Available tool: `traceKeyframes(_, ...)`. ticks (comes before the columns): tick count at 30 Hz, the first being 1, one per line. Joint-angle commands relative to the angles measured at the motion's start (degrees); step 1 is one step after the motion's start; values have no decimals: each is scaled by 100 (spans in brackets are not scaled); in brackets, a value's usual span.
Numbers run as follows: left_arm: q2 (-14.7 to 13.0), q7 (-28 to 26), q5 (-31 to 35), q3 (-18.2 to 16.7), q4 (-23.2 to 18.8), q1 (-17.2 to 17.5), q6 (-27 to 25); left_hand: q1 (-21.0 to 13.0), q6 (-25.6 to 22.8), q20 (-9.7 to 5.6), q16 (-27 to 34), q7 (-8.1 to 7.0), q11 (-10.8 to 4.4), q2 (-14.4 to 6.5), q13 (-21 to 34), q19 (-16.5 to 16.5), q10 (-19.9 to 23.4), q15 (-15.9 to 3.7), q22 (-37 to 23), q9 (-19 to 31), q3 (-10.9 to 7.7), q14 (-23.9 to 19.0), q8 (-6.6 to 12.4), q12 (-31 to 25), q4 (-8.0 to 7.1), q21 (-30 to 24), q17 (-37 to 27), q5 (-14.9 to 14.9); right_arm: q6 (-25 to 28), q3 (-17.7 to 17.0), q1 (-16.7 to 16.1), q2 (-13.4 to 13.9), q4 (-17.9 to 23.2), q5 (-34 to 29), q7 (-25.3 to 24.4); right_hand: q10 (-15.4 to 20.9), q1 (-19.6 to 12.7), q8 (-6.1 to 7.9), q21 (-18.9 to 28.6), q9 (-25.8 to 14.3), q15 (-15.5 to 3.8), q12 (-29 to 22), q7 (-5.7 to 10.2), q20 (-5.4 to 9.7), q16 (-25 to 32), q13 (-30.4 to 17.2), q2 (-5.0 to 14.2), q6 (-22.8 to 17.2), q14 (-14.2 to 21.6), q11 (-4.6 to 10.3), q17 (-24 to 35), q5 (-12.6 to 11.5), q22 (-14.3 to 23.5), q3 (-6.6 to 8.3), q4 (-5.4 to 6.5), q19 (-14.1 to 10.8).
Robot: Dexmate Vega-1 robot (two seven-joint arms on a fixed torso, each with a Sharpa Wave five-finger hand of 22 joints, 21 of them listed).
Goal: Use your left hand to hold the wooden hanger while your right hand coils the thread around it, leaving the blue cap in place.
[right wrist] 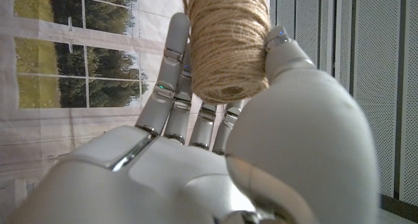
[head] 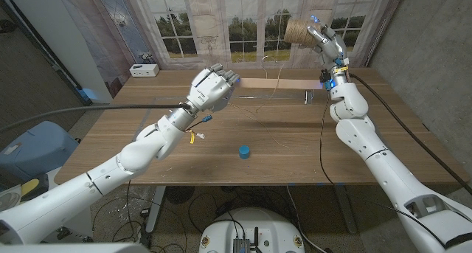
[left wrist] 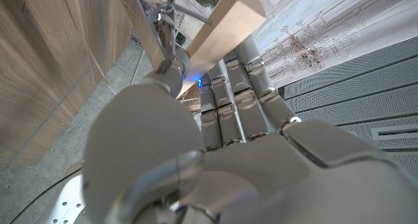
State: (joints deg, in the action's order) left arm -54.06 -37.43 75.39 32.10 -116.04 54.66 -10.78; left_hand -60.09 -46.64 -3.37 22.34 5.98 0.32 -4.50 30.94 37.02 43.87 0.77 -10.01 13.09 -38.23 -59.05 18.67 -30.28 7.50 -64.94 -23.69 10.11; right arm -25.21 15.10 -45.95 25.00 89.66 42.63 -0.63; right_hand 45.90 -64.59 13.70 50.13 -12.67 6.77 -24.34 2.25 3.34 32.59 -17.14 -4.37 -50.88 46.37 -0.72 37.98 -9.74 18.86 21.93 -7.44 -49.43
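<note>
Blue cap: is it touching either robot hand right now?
No. The blue cap sits alone on the table, apart from the left robot hand and the raised right robot hand.

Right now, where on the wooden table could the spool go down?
Bare wood lies on the wooden table right of the small blue cap, and at the near-left corner. It is crowded along the far middle, around the long wooden hanger and loose thread.

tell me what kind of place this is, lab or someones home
Probably a lab or test room made to look homely: a wooden table on bare floor with loose cables under it, a printed window backdrop behind, and a grey concrete wall.
</note>
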Motion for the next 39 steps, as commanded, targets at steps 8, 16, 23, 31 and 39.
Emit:
traceKeyframes(8,-10,-298,73,-100,-92,61,-119,-343,-529,-622,17,-486,-588,-513,728,-44,651,-1389,-31,930,-123,-1134,50,-9,-45,-44,-20,27,37,-225,-198,-92,-402,-23,-550,444,-1388,-19,107,-14,-1990,-33,-345,792,-51,-280,1383,-416,1894,-182,43,-29,-10,180,-71,378)
traceKeyframes(16,40,-382,126,-147,-83,42,-233,-333,-523,-626,-4,-498,-599,-511,731,-52,663,-1389,-31,940,-126,-1143,47,5,-40,-61,-23,27,-63,-209,-252,-210,-681,20,-537,445,-1390,-30,149,-17,-1989,-28,-337,792,-69,-284,1382,-422,1905,-188,57,-29,-25,181,-71,393)
traceKeyframes(23,160,-466,161,-155,44,-50,-378,-326,-532,-628,-21,-492,-593,-511,755,-60,666,-1389,-31,941,-131,-1149,46,8,-36,-75,-30,27,-246,-205,-450,-375,-886,177,-428,453,-1393,-40,191,-19,-1989,-24,-341,791,-85,-283,1380,-429,1915,-196,71,-28,-41,183,-72,406)
traceKeyframes(31,438,-548,68,-65,334,-285,-531,-319,-531,-627,-38,-493,-598,-511,750,-66,682,-1389,-31,944,-136,-1156,42,22,-32,-90,-34,27,-541,-136,-662,-582,-1114,293,-190,453,-1394,-52,232,-22,-1989,-21,-352,788,-101,-290,1379,-431,1928,-192,86,-27,-59,184,-72,423)
traceKeyframes(39,534,-500,59,37,497,-451,-674,-312,-529,-628,-48,-499,-597,-510,772,-73,671,-1389,-30,948,-141,-1167,37,32,-27,-105,-48,26,-677,-63,-857,-671,-1188,352,-31,454,-1394,-65,273,-24,-1988,-19,-351,787,-118,-299,1379,-428,1938,-189,101,-27,-78,186,-70,446)
